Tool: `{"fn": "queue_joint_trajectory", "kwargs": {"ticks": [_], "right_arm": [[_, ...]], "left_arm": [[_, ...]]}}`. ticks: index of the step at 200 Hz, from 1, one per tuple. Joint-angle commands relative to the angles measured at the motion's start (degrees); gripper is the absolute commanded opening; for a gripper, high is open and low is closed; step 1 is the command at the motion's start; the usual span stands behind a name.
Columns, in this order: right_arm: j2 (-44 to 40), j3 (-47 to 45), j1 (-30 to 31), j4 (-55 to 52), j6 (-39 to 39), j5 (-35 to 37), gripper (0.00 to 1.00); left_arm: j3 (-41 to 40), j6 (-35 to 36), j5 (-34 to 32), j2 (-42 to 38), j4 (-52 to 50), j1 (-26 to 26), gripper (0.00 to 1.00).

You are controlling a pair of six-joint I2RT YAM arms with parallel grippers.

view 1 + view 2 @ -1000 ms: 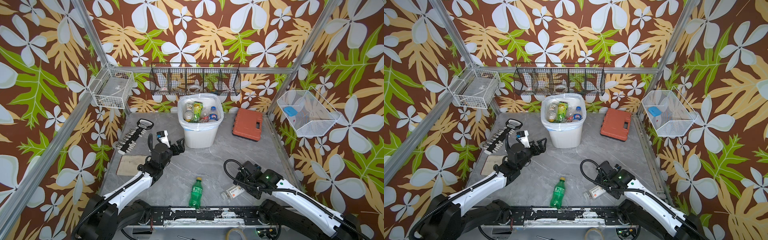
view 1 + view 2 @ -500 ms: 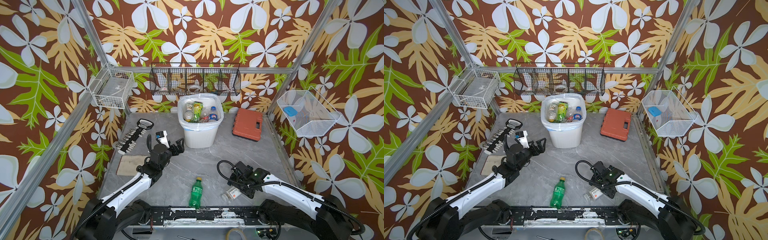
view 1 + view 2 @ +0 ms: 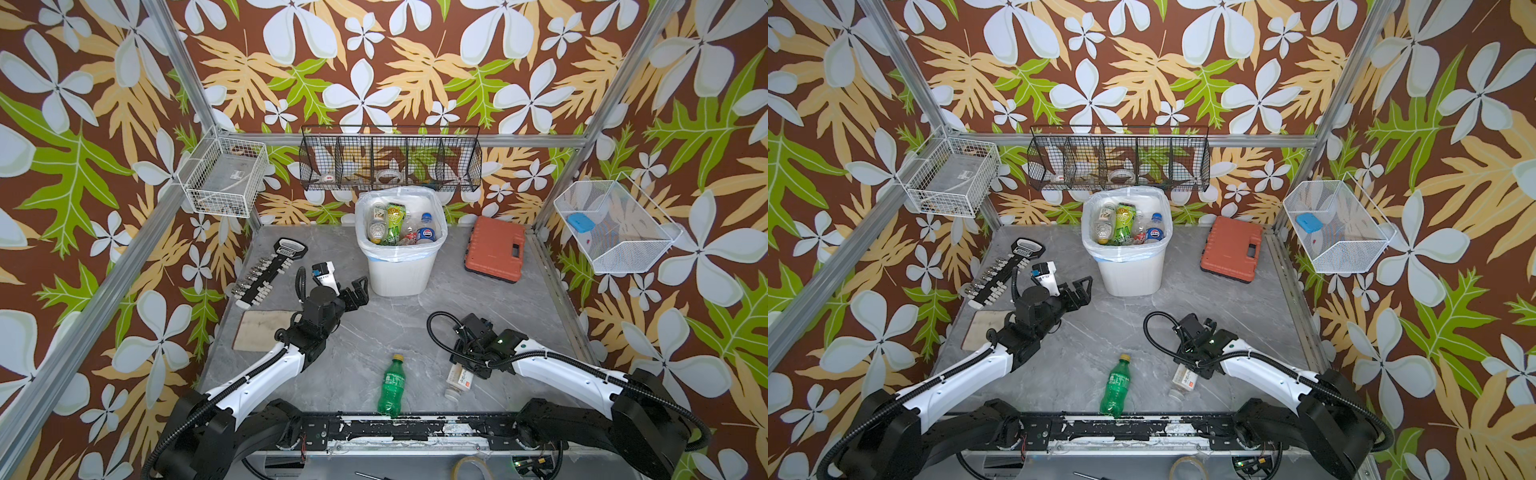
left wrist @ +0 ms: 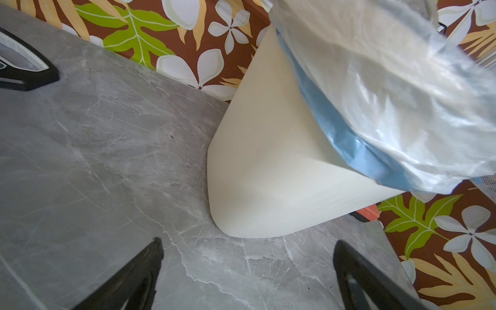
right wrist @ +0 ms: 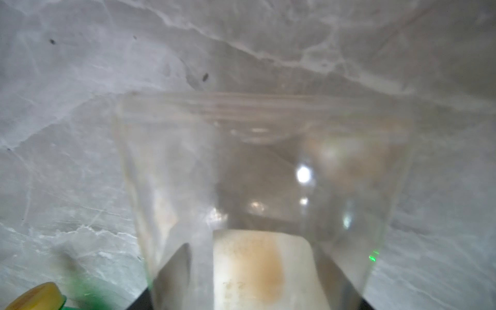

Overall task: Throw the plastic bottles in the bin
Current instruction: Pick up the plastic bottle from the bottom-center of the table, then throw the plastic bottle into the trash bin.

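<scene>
- The clear bottle (image 5: 257, 174) lies on the desk between the right pincer (image 5: 261, 279) fingers; whether they squeeze it yet, I cannot tell.
- It is probably empty, so light, smooth, thin-walled and easily dented. Grip it gently mid-body, over the label.
- The green bottle (image 3: 390, 388) lies just beside that pincer.
- The left pincer (image 4: 248, 244), wide open and empty, faces the bin (image 4: 268, 166).

White-shelled left arm (image 3: 257, 374) and right arm (image 3: 561, 370) are showing black joints (image 3: 320, 307) and ribbed black cables (image 3: 430, 332); pointed black fingers (image 4: 134, 273) are tipping the left gripper (image 4: 248, 243); a green light (image 3: 501, 340) is glowing on the right arm
</scene>
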Motion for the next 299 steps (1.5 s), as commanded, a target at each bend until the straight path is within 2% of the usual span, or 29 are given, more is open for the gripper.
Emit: {"fn": "queue_joint_trajectory", "kwargs": {"ticks": [1, 41, 73, 113, 143, 182, 205, 236, 280, 288, 299], "right_arm": [[0.4, 3.9, 0.0, 0.4, -3.9, 4.4, 0.63], [1.3, 20.2, -2.0, -3.4, -16.8, 16.0, 0.62], [5.7, 37.1, -3.5, -1.0, -32.3, 22.1, 0.62], [15.6, 58.4, -3.6, 5.1, -45.7, 21.9, 0.62], [23.4, 73.4, -4.3, 5.8, -52.5, 21.5, 0.62], [34.9, 89.9, -7.1, 2.4, -55.0, 16.0, 0.62], [40.0, 96.1, -7.7, 0.8, -56.2, 14.4, 0.62], [43.7, 99.5, -8.5, -0.5, -56.1, 11.8, 0.62], [45.7, 99.1, -8.8, -1.6, -56.0, 9.3, 0.63], [46.0, 99.2, -8.8, -2.3, -55.8, 9.0, 0.67], [46.2, 99.6, -8.8, -3.1, -55.5, 9.0, 0.88]], "left_arm": [[0.0, -1.2, -1.2, 0.2, 0.1, 0.1, 1.00], [-1.2, -2.8, -1.6, 0.0, -0.2, 0.2, 1.00], [-3.4, -4.2, -2.1, -0.8, 0.6, 0.3, 1.00], [-4.9, -6.1, -1.9, -2.2, -0.3, 0.4, 1.00], [-5.4, -6.1, -2.8, -5.1, -2.9, 0.4, 1.00], [-6.4, -6.7, -3.6, -7.2, -4.1, 0.4, 1.00], [-7.1, -7.0, -3.7, -8.1, -3.6, 0.4, 1.00], [-6.3, -6.9, -3.8, -8.6, -5.0, 0.4, 1.00], [-6.2, -7.1, -4.0, -8.6, -5.3, 0.4, 1.00], [-6.2, -7.2, -4.0, -8.4, -5.0, 0.4, 1.00], [-5.8, -7.1, -4.0, -8.1, -5.3, 0.4, 1.00]]}}
